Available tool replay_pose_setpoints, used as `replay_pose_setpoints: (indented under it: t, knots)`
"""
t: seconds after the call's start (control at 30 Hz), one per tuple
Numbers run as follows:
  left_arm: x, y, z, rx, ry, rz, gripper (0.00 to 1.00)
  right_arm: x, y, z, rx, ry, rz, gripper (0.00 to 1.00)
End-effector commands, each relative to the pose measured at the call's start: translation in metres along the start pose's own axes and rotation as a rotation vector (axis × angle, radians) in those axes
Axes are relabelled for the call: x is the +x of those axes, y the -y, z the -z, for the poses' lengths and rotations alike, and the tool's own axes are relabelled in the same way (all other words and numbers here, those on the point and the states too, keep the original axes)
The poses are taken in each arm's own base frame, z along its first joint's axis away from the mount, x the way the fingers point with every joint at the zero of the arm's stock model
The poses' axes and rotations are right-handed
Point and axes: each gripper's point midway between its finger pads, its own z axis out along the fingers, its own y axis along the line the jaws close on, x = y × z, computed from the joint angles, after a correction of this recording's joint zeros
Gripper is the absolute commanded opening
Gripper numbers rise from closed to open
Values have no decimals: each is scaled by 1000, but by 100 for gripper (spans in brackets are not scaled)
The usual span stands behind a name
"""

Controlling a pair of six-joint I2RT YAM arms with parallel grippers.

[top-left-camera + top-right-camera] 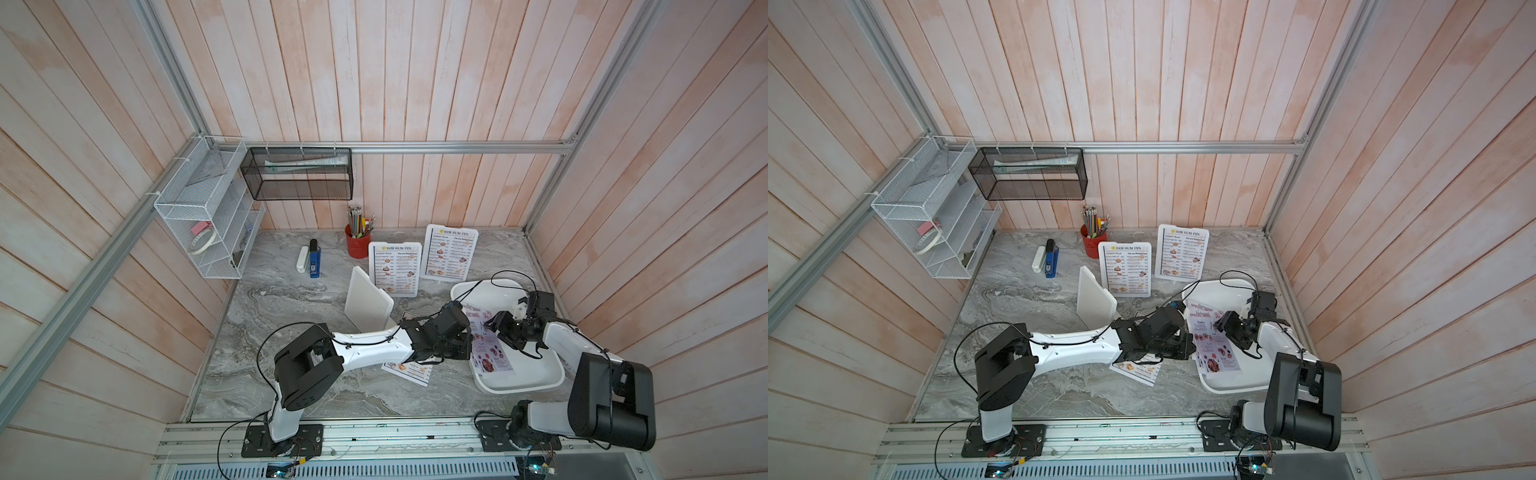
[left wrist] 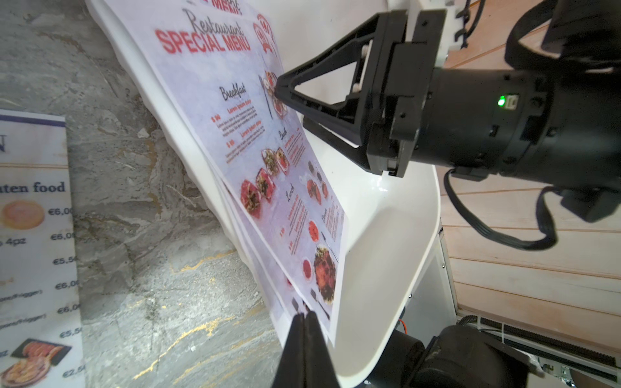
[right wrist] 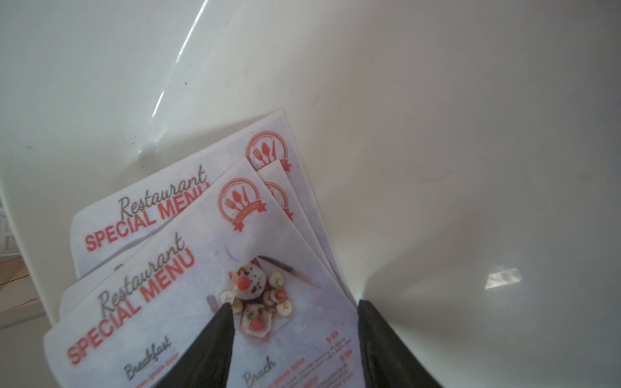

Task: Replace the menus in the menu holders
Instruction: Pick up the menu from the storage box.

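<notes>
The grey marble worktop (image 1: 332,399) carries a red cup (image 1: 357,246), a blue stapler (image 1: 314,264) and a white stapler (image 1: 302,259) near its back edge, a holder (image 1: 394,270) and a second holder (image 1: 449,253) beside the cup, a third holder (image 1: 368,305) mid-top, a loose menu (image 1: 409,372) nearer the front, and a tray (image 1: 524,384) along its right edge.

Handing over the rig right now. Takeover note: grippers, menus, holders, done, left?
Left gripper: shut and empty, held above the top pale lilac "SPECIAL MENU" paper sheet in the shallow white plastic tray.
Right gripper: open, over that sheet's top end.
Two more lilac sheets lie beneath it.
One upright white plastic menu holder and a second holder hold white "DIM SUM INN" menus; the third holder shows none.
One white DIM SUM INN sheet lies on the grey marble table.
Done: apparently one old menu out. Left: two out, three lilac in.
</notes>
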Motion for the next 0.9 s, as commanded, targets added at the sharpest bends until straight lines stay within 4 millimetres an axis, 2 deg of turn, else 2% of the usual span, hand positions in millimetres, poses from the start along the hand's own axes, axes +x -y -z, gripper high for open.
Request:
replay_pose_setpoints:
  t: [0.0,0.13,0.3,0.37,0.73,0.87]
  knots:
    - [-9,7,9,-2,32,-29,0,-11,2,10,30,18,15,61]
    - [-5,-1,6,-24,23,-16,0,-7,1,6,13,-6,12,61]
    - [2,-10,3,-35,12,2,22,4,10,-2,21,-28,0,60]
    - [4,-12,-1,-34,1,6,27,7,12,-5,23,-35,-5,60]
    - [12,-16,-20,-19,-33,21,28,15,17,-13,23,-61,-14,59]
    - [13,-18,-24,-23,-38,25,24,18,17,-14,14,-65,-18,58]
